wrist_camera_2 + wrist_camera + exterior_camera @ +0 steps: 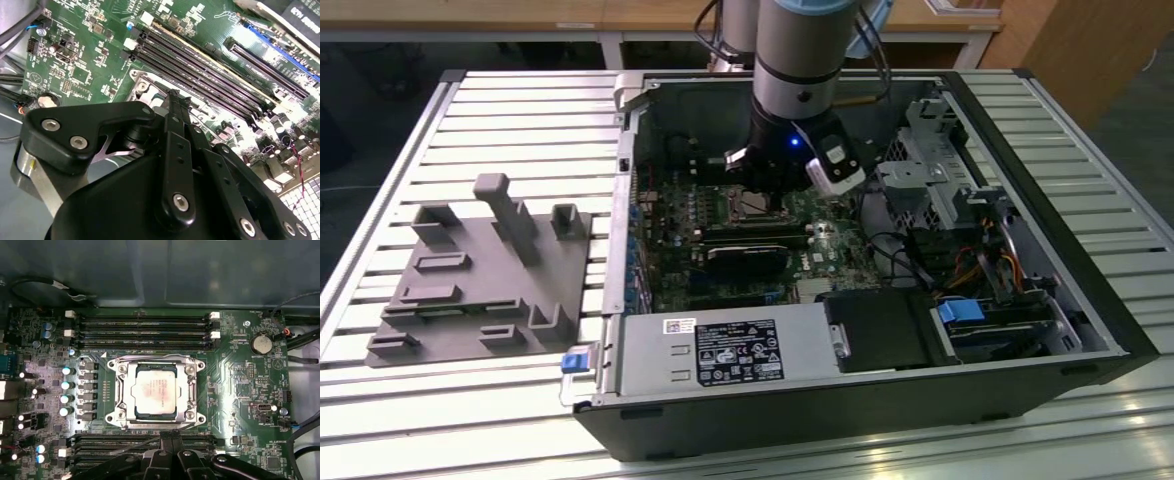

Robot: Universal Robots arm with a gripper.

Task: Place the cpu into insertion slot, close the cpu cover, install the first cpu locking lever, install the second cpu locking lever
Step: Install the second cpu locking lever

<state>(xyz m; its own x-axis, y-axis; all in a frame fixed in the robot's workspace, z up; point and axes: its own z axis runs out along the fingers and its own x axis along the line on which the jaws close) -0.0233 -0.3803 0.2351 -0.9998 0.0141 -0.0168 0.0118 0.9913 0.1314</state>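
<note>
Cpu (155, 394) seated flat in slot (156, 426), pale face up, framed by cover (131, 390) lying down over it with the square cut-out exposing the chip. Looks like placement and cover closing are done; can't tell lever state from here. Memory slots (142, 329) run along one side of the socket, a second bank along the opposite side, near the tool. Tool (171, 439) poised just off the socket edge on the board (235, 390), fingertips drawn together to a narrow point, nothing between them. Probably pinched that way to act as a pusher on a lever rather than to grip. In second wrist view, same tool (176, 100) with fingers pressed side by side, tips right above the socket rim. In exterior view, arm reaching straight down into open case (1067, 300), which lies on its side on slatted counter (494, 110) so the board faces up. Grey fixture (480, 280) well apart on the exterior view's left.
</note>
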